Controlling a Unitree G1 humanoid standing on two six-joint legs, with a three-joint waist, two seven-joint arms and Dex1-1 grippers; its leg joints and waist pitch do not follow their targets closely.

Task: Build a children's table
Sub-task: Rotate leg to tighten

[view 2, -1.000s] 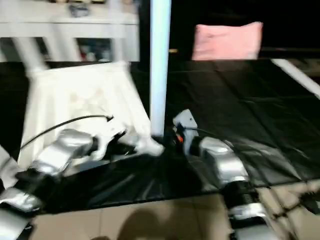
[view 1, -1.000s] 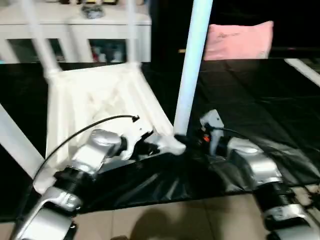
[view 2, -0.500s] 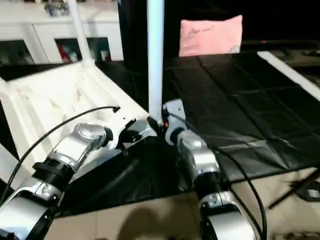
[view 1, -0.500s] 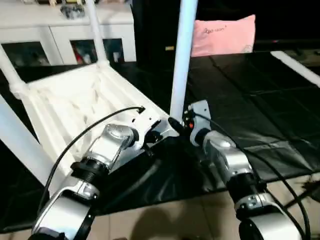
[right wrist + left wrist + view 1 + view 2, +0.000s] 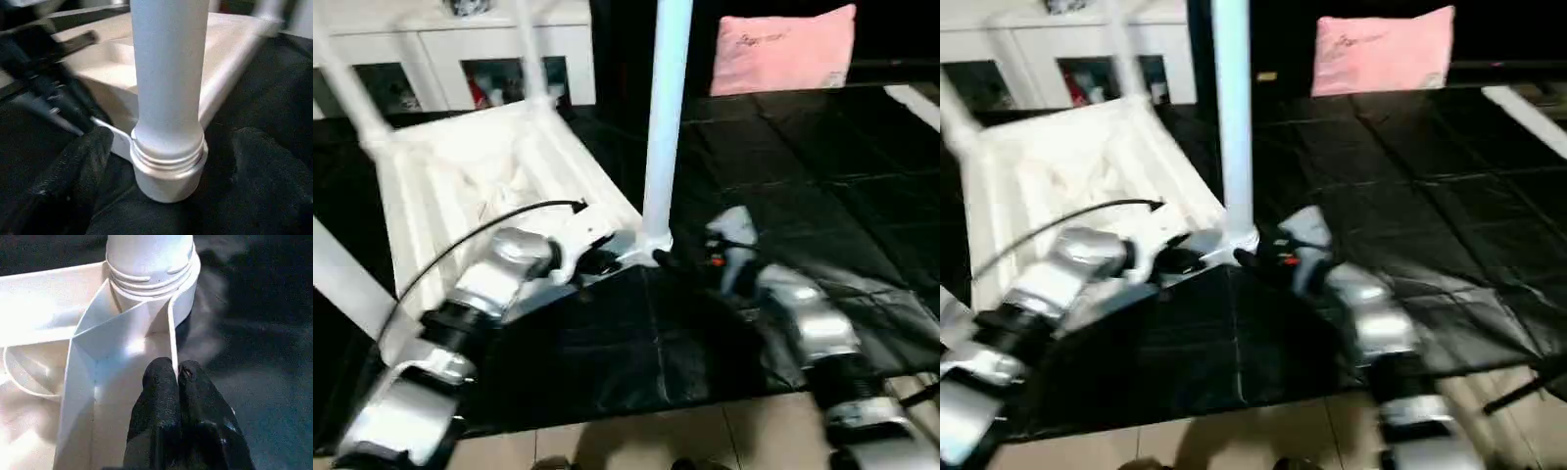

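Black matting underfoot, and the white ribbed plastic tabletop (image 5: 480, 186) lies upside down on it, near-corner white tube leg (image 5: 664, 117) standing socketed. Left gripper (image 5: 177, 382) pinches the tabletop rim; right gripper (image 5: 171, 161) spread beside the leg. Seating looks almost done.

The white tabletop (image 5: 480, 186) lies upside down, ribbed underside up, its near corner rim pinched by the left end effector (image 5: 177, 374). A white leg (image 5: 664, 117) stands upright in that corner socket (image 5: 168, 161), between the right end effector's (image 5: 168, 147) spread fingers (image 5: 80, 166); other legs (image 5: 347, 83) rise from far corners.
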